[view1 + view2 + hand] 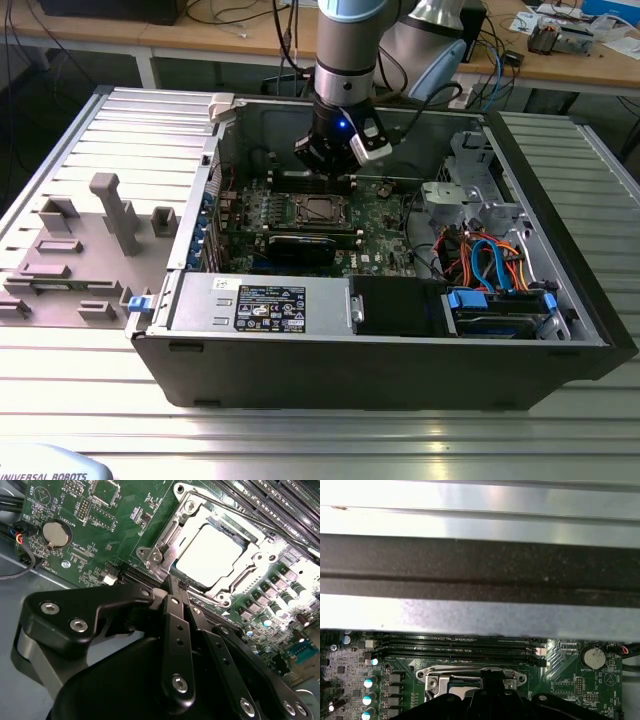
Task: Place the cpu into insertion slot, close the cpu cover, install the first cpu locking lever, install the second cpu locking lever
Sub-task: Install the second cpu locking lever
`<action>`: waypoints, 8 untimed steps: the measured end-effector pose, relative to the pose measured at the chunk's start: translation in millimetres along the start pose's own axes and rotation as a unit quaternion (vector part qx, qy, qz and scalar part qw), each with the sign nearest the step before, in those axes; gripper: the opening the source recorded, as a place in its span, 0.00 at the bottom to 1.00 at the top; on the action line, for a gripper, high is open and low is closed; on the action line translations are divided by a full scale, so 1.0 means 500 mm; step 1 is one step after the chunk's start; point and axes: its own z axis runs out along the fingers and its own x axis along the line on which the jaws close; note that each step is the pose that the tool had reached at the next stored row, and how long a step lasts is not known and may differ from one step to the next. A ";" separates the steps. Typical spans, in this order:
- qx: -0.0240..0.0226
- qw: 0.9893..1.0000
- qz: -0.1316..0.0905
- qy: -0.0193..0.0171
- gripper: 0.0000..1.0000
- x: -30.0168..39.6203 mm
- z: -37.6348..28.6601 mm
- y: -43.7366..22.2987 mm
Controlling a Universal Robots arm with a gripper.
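The cpu (210, 555) sits in the insertion slot (318, 209) on the green motherboard (385, 235), pale top showing through the window of the cpu cover (167, 535), which lies flat over it. Going left to right in the exterior view, I see a grey fixture plate (75, 250) on the ribbed table (300, 440), then the open computer case (200, 380), the socket mid-board, and blue and orange cables (490, 262) toward the exterior view's right. The gripper (335, 172) hangs just behind the socket; in the second wrist view the jaws look pinched together, holding nothing. A coin battery (56, 534) lies well apart from the socket.
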 end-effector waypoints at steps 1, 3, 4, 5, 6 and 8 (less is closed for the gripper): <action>0.000 1.000 0.000 0.000 0.11 0.000 0.000 0.000; 0.000 1.000 0.000 0.000 0.11 0.000 0.000 -0.001; 0.000 1.000 0.000 0.000 0.11 0.000 0.000 -0.001; 0.000 1.000 0.000 0.000 0.11 0.000 0.000 -0.001; 0.000 1.000 0.000 0.000 0.11 0.000 0.000 -0.001; 0.000 1.000 0.000 0.000 0.11 0.000 0.000 -0.002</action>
